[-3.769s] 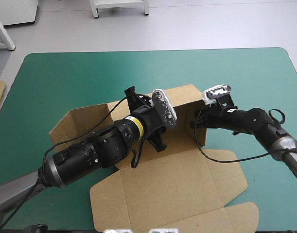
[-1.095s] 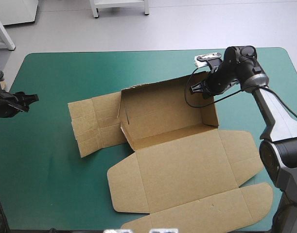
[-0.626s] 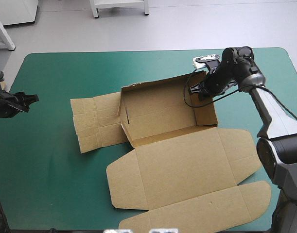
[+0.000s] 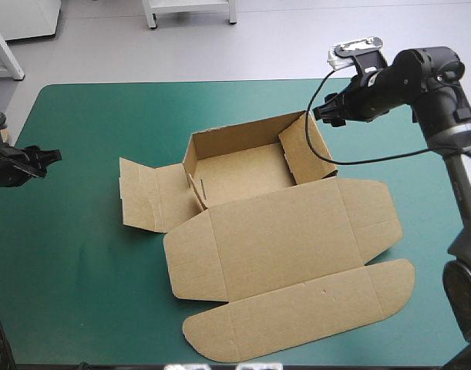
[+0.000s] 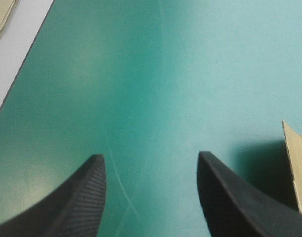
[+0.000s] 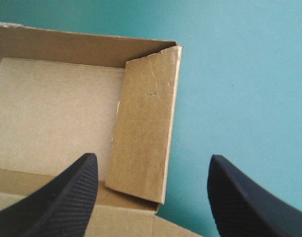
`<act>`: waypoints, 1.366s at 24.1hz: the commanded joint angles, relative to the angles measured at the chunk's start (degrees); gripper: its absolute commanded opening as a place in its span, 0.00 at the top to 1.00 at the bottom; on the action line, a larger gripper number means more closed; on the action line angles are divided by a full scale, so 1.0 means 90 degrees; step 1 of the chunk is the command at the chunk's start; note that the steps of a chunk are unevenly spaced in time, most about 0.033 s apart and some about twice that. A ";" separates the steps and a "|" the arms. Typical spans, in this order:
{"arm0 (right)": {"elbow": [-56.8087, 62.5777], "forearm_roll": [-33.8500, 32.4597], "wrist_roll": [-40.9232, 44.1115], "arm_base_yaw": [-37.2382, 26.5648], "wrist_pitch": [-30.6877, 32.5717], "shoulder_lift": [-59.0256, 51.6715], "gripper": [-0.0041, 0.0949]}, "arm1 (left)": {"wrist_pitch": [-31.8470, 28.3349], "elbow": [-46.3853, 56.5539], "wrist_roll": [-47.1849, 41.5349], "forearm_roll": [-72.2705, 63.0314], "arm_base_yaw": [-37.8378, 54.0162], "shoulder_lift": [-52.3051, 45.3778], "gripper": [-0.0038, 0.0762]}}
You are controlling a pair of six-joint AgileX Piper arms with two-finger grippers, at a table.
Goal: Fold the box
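Teal-green cover (image 4: pixel 96 254), box (image 4: pixel 243 173) part-formed, it seems; L gripper (image 5: pixel 150 157), R gripper (image 6: pixel 153 156) spread, empty.

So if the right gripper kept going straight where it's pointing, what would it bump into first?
Most likely the box's end wall, straight ahead between the open fingers of the right gripper. Depth is unclear, so it might only clip the wall's top edge.
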 commanded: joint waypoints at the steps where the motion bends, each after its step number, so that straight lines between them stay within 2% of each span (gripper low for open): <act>1: 0.0485 -0.0109 -0.0008 0.0049 0.0011 -0.0841 0.35 | -0.0273 -0.0164 0.0033 -0.0193 -0.0005 -0.0196 0.45; 6: 0.1627 -0.0894 0.0215 0.0520 -0.0057 -0.1347 0.35 | -0.0258 -0.0164 0.0270 -0.0447 -0.0005 -0.0196 0.45; 9: 0.2098 -0.1595 0.0572 0.0909 -0.0934 -0.1269 0.35 | -0.0256 -0.0164 0.0284 -0.0436 -0.0005 -0.0196 0.45; 16: 0.2075 -0.1715 0.0839 0.0932 -0.1772 -0.0468 0.30 | -0.0246 -0.0164 0.0294 -0.0436 -0.0005 -0.0196 0.45; 23: 0.0947 -0.1767 0.0824 0.0878 -0.1748 0.0913 0.29 | -0.0246 -0.0164 0.0311 -0.0447 -0.0005 -0.0196 0.45; 26: 0.0185 -0.1549 0.0825 0.0595 -0.1284 0.1519 0.29 | -0.0231 -0.0164 0.0311 -0.0447 -0.0005 -0.0196 0.45; 30: -0.0070 -0.1108 0.0557 0.0418 -0.0718 0.1854 0.30 | -0.0231 -0.0164 0.0311 -0.0461 -0.0005 -0.0196 0.45; 33: -0.0070 -0.1051 0.0507 0.0418 -0.0643 0.1953 0.35 | -0.0242 -0.0164 0.0367 -0.0573 -0.0005 -0.0196 0.45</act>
